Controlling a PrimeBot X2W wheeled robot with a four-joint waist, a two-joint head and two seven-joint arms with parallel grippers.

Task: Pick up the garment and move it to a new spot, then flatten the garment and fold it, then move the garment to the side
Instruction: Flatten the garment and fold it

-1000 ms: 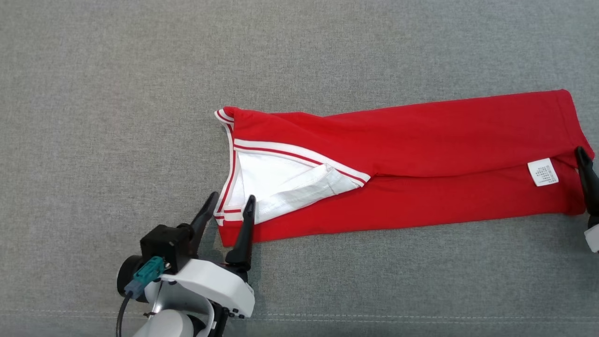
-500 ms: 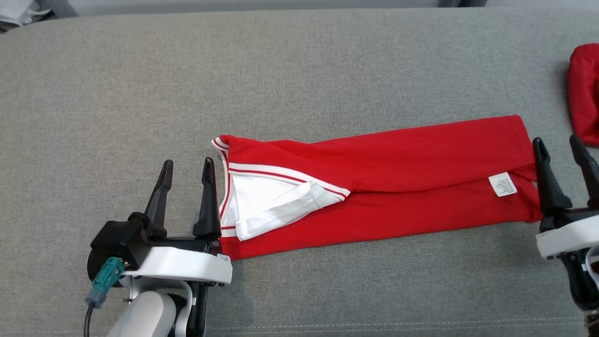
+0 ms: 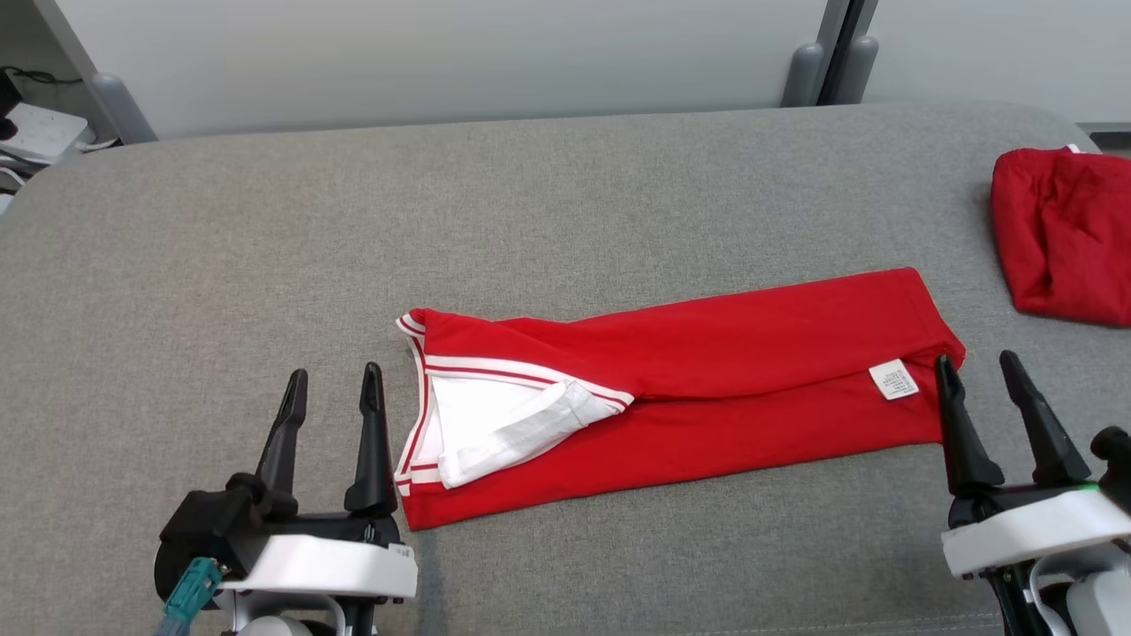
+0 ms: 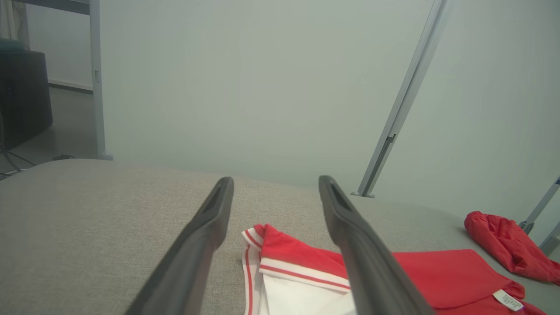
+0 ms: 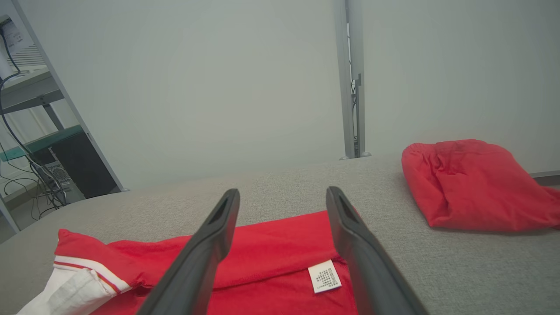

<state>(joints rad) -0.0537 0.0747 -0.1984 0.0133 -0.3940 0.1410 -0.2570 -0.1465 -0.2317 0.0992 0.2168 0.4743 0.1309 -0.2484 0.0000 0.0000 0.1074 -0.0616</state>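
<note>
Head view: the red shirt [image 3: 707,371], folded into a long strip, lies mid-surface [image 3: 265,230] between left jaws and right jaws, both spread and empty beside its ends. Uneven pinches could pull the folds open, especially the loose white collar [image 3: 521,424].

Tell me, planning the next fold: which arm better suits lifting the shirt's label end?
Right, probably: the right gripper stands open beside the label; the left gripper is by the collar.

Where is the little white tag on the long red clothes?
In the head view, the white tag lies on the right end of the red garment on the grey cushion, just left of the right claw.
</note>
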